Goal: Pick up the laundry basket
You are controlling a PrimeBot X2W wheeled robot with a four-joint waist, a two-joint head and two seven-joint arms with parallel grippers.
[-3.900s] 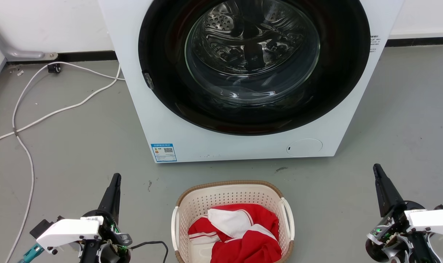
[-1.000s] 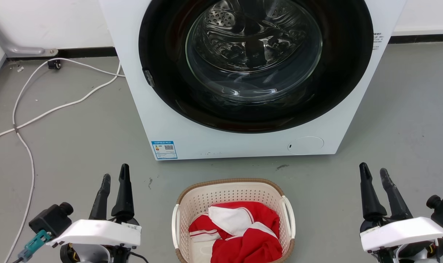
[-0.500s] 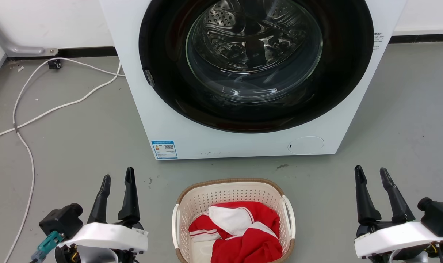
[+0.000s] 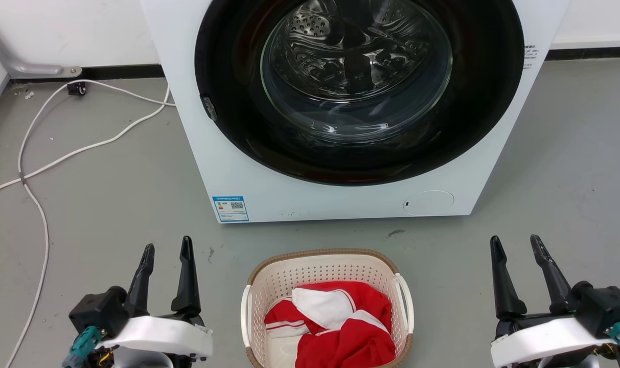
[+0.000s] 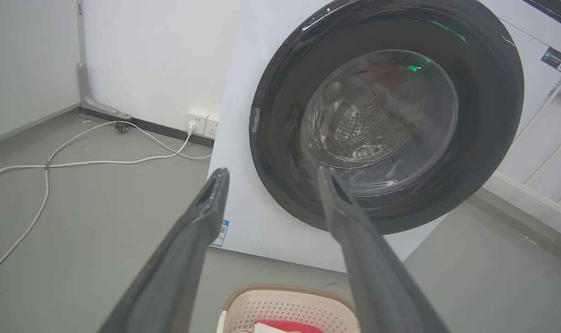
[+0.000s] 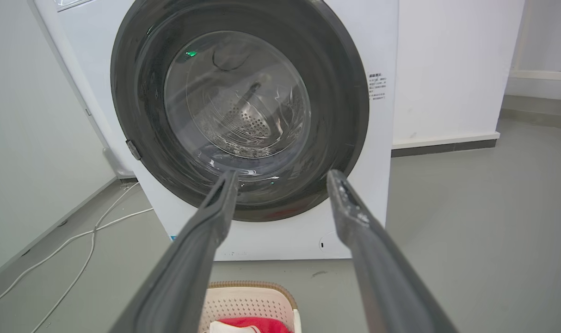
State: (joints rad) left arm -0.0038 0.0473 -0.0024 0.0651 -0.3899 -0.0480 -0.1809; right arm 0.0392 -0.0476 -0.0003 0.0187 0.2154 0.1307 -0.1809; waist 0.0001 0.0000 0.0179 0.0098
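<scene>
I had the left gripper (image 4: 167,243) and right gripper (image 4: 514,238) spread wide, empty, over grey floor (image 4: 110,204). The basket (image 4: 322,254) sat between them, touching neither. Ahead stood the washer (image 4: 187,102) against a white wall (image 4: 59,30); a cable (image 4: 85,151) trailed left of the left gripper.

Laundry room: front-load washing machine (image 4: 358,87), laundry basket (image 4: 320,270) on grey floor (image 4: 110,204), white walls (image 4: 85,30), loose cable (image 4: 20,177).

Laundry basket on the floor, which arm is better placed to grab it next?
Probably left. In the head view the left gripper stands nearer the laundry basket than the right gripper does. Both have open jaws and touch nothing.
</scene>
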